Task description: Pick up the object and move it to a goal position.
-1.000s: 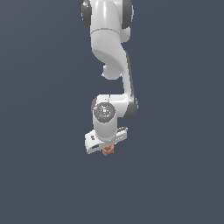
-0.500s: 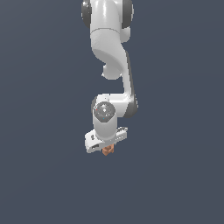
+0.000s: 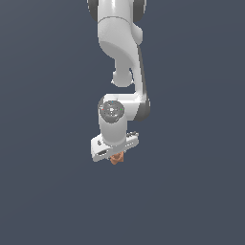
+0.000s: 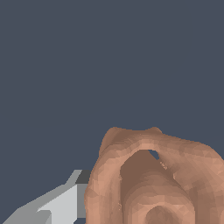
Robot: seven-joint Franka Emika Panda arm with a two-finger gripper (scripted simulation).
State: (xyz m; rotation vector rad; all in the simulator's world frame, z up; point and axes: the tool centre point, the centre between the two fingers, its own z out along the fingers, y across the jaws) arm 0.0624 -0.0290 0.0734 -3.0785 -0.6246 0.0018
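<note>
Closest to your wrist camera, the object (image 4: 153,179) fills much of the picture: an orange-brown lump with rounded ridges, a hollow in its middle and a small gap through which the grey background shows. Beside it you can see one light grey finger (image 4: 57,203) with a dark pad, lying right against the lump's side. The other finger is not visible there.

In the exterior view, you see the gripper (image 3: 116,154) pointing down at the end of the white arm (image 3: 119,57), its wide white body tilted so the end toward the exterior view's left sits lower. The object (image 3: 116,158) peeks out just beneath that body as a small orange-brown knob, much narrower than the hand, and it appears pinched between the fingers. Behind and all around you have only a flat dark grey-blue background (image 3: 48,191); no surface shows under the lump.
</note>
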